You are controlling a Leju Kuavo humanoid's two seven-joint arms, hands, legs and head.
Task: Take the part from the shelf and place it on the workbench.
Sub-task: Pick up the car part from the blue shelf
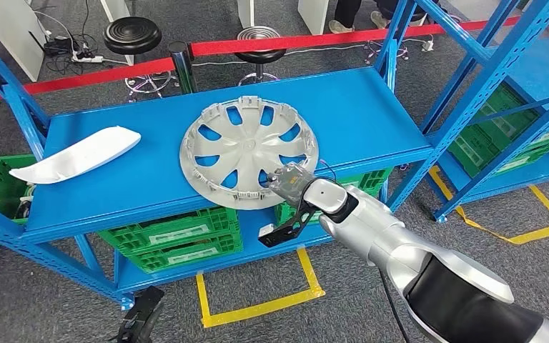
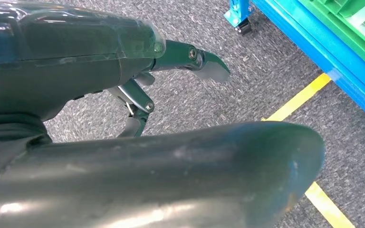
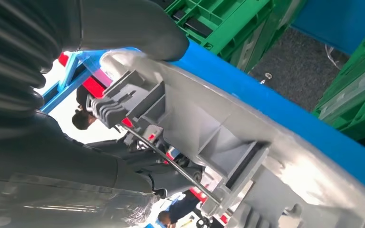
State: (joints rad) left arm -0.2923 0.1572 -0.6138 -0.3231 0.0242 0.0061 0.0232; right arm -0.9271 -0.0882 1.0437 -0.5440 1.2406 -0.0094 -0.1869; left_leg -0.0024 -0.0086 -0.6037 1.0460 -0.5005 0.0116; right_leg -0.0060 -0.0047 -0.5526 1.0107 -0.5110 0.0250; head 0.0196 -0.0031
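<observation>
My right hand (image 1: pixel 291 182) pinches the near rim of the hubcap (image 1: pixel 249 151) lying on the shelf (image 1: pixel 372 118), left hand (image 2: pixel 138 90) released and hanging, and I fear this edge-only hold lets it tilt and slip on lifting.

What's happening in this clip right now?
The robot's right hand has reached the near rim of the grey hubcap lying on the blue shelf; the wrist view shows its thumb over the rim, so it seems to be gripping it. The hubcap looks not yet lifted. The left hand hangs open above the carpet. A white trim piece lies untouched at the shelf's left.
</observation>
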